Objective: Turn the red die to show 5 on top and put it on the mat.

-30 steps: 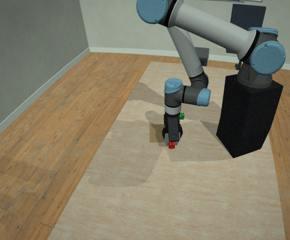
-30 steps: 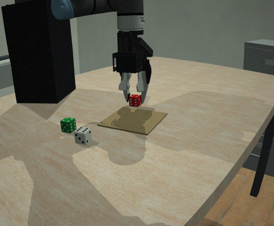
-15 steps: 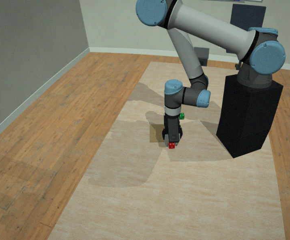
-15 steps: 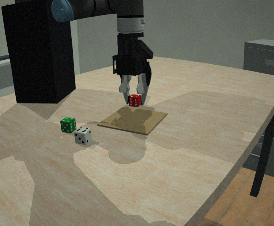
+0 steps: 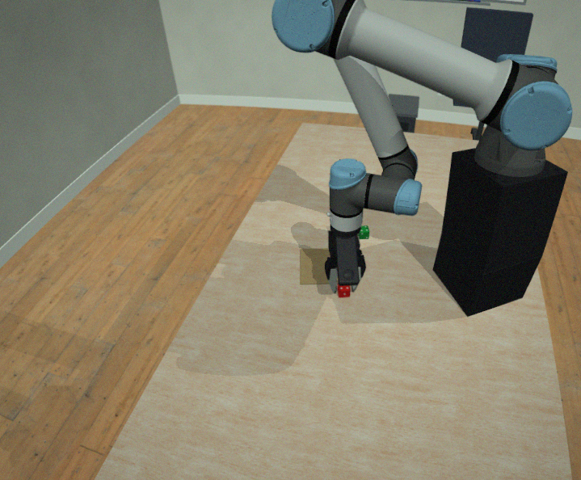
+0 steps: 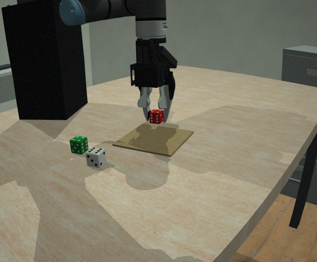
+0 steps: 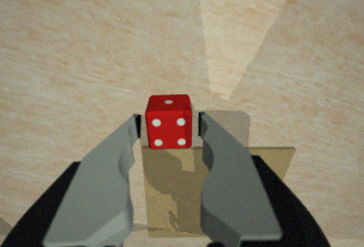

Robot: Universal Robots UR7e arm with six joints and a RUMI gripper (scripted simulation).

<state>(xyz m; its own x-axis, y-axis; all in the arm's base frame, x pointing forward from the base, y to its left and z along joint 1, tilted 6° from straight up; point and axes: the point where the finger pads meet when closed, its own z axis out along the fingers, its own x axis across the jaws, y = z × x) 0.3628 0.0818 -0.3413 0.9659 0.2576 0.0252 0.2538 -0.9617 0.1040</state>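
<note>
The red die (image 6: pixel 156 116) sits flat on the table just past the far edge of the brown mat (image 6: pixel 153 138), not on it. The wrist view shows the die (image 7: pixel 168 122) with a four-pip face towards the camera and a one-pip face above it. The exterior view shows a six-pip side. My gripper (image 6: pixel 155 117) points straight down and is partly open. Its fingertips stand on either side of the die with a thin gap on each side. The top view shows the die (image 5: pixel 343 290) under the gripper (image 5: pixel 343 285).
A green die (image 6: pixel 79 144) and a white die (image 6: pixel 95 157) sit close together to the left of the mat. The arm's black pedestal (image 6: pixel 45 59) stands at the back left. A grey cabinet (image 6: pixel 307 79) stands beyond the table's right edge.
</note>
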